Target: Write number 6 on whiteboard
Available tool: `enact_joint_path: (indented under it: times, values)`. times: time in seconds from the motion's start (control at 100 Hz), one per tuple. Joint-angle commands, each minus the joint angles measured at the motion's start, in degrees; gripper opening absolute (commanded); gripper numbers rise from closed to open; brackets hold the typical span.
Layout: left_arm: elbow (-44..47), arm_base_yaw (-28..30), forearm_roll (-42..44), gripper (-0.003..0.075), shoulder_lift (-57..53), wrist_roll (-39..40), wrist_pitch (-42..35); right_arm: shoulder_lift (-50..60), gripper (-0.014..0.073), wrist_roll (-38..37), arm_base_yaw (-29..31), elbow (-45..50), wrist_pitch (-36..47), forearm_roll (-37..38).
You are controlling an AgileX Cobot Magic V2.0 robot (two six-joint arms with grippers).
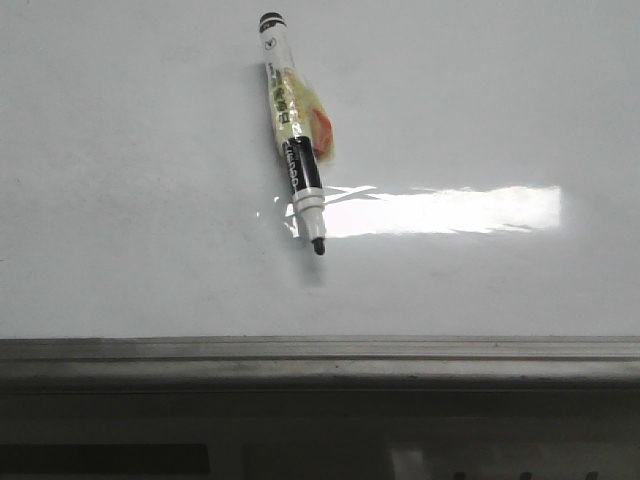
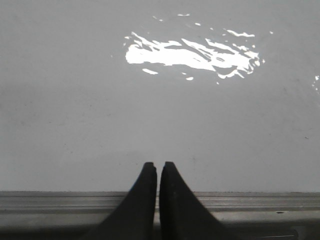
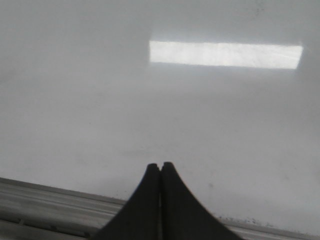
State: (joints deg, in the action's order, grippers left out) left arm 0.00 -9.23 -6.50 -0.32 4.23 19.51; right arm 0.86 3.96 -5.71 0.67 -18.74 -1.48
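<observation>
Black-and-white marker pen (image 1: 295,135) seen lying slanted, uncapped tip pointed toward the grey edge strip (image 1: 320,350); yellowish wrap with an orange patch (image 1: 300,115) seen around the pen's barrel.

Whiteboard (image 1: 130,170): smooth, glossy white, mirror-like glare; faint smudges. Its edge strip (image 1: 320,355): grey brushed-looking metal, ridged, duller. Marker pen (image 1: 293,130): shiny plastic w/ clear crinkly tape wrap. Gripper fingers (image 2: 145,200): matt black, prob. plastic or rubber.

closed fingers (image 3: 152,172), whiteboard (image 3: 100,100), bright glare (image 3: 225,54)
</observation>
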Motion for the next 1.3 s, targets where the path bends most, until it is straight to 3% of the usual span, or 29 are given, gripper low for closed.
enact_joint_path:
  times: [0.0,0.81,1.04,1.11,1.17,1.29]
  values:
    - [1.32,0.18,-0.07,-0.0020,-1.67,0.44,-3.22,0.66,-0.0064,0.43,0.41,0.87,1.35,0.81]
    - [1.32,0.18,-0.07,-0.0020,-1.67,0.44,-3.22,0.66,-0.0064,0.43,0.41,0.87,1.71,0.81]
    - [1.32,0.18,0.69,-0.0020,-1.67,0.44,-3.22,0.66,-0.0064,0.43,0.41,0.87,10.13,0.69]
    - [1.32,0.18,-0.53,-0.0020,-1.67,0.44,-4.54,0.66,-0.0064,0.28,0.41,0.87,15.59,-4.36]
    - [1.32,0.18,-4.27,-0.0020,-1.67,0.44,-7.74,0.66,-0.0064,-0.42,0.41,0.87,19.71,-13.47]
    - [1.32,0.18,-21.50,-0.0020,-1.67,0.44,-18.24,0.66,-0.0064,-0.42,0.41,0.87,24.11,-31.92]
